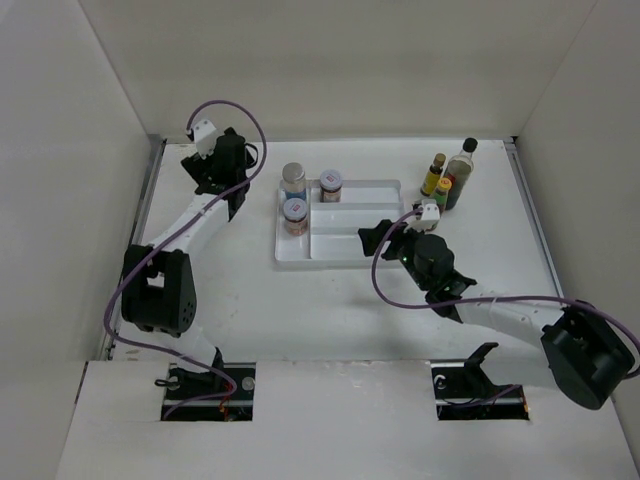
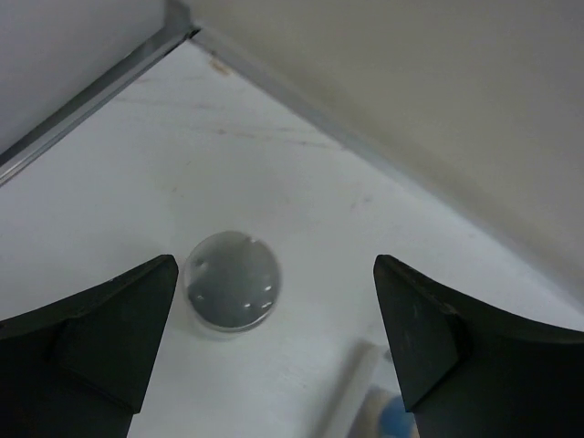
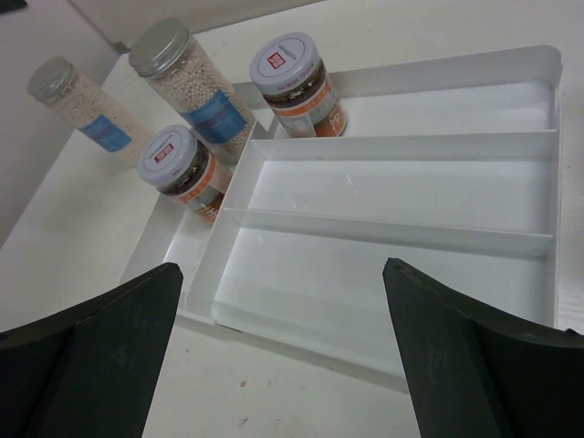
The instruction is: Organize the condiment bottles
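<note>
Three grey-lidded jars stand at the left end of the white tray (image 1: 350, 258): a tall blue-labelled one (image 1: 293, 180) (image 3: 187, 82) and two reddish-labelled ones (image 1: 331, 185) (image 1: 295, 215) (image 3: 297, 82) (image 3: 180, 169). Another blue-labelled jar (image 3: 78, 100) stands on the table left of the tray. My left gripper (image 1: 232, 180) (image 2: 274, 338) is open above it, and its grey lid (image 2: 233, 281) lies toward the left finger. A brown-capped bottle, a yellow-capped one (image 1: 435, 172) (image 1: 443, 190) and a dark black-capped bottle (image 1: 461, 168) stand at the back right. My right gripper (image 1: 375, 240) (image 3: 292, 365) is open and empty at the tray's near right edge.
The tray's two nearer long compartments (image 3: 392, 187) hold nothing. White walls enclose the table on the left, back and right; a metal strip (image 2: 91, 87) runs along the back-left corner close to my left gripper. The tray's edge (image 2: 356, 383) shows blurred in the left wrist view.
</note>
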`<action>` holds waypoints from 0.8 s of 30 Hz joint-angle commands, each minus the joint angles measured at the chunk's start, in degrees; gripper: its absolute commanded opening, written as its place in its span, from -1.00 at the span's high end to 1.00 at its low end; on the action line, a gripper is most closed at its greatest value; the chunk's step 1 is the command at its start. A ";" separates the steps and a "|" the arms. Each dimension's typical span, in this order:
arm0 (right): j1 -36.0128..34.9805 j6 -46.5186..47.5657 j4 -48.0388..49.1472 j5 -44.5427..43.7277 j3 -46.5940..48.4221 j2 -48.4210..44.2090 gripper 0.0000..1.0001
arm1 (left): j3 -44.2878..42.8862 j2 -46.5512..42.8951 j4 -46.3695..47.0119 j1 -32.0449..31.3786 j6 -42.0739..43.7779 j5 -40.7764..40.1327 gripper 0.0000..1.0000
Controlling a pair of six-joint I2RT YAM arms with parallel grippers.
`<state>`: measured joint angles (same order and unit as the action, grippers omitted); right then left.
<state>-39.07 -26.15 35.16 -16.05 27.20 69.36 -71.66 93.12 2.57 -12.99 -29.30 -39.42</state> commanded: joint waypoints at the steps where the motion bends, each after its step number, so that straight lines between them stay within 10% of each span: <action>1: -0.08 -0.04 3.08 -0.73 1.01 0.51 -0.99 | 1.08 1.62 -1.60 0.82 -1.73 -1.01 -0.80; 12: -0.08 0.05 2.72 -0.73 1.45 1.57 -0.99 | -2.17 8.13 -1.78 4.69 -1.37 1.45 -0.72; 19: -0.08 -0.13 3.16 -0.73 0.93 0.95 -0.99 | -1.73 7.08 -0.02 4.69 -1.55 4.17 0.06; 24: -0.08 0.14 5.97 -0.39 -0.74 -1.86 -0.97 | -1.55 -2.31 4.01 1.89 -0.32 4.26 0.17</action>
<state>-39.07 -26.15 35.22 -16.03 27.11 70.35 -71.59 100.88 -0.58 -8.88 -30.20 -35.97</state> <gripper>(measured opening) 0.990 0.578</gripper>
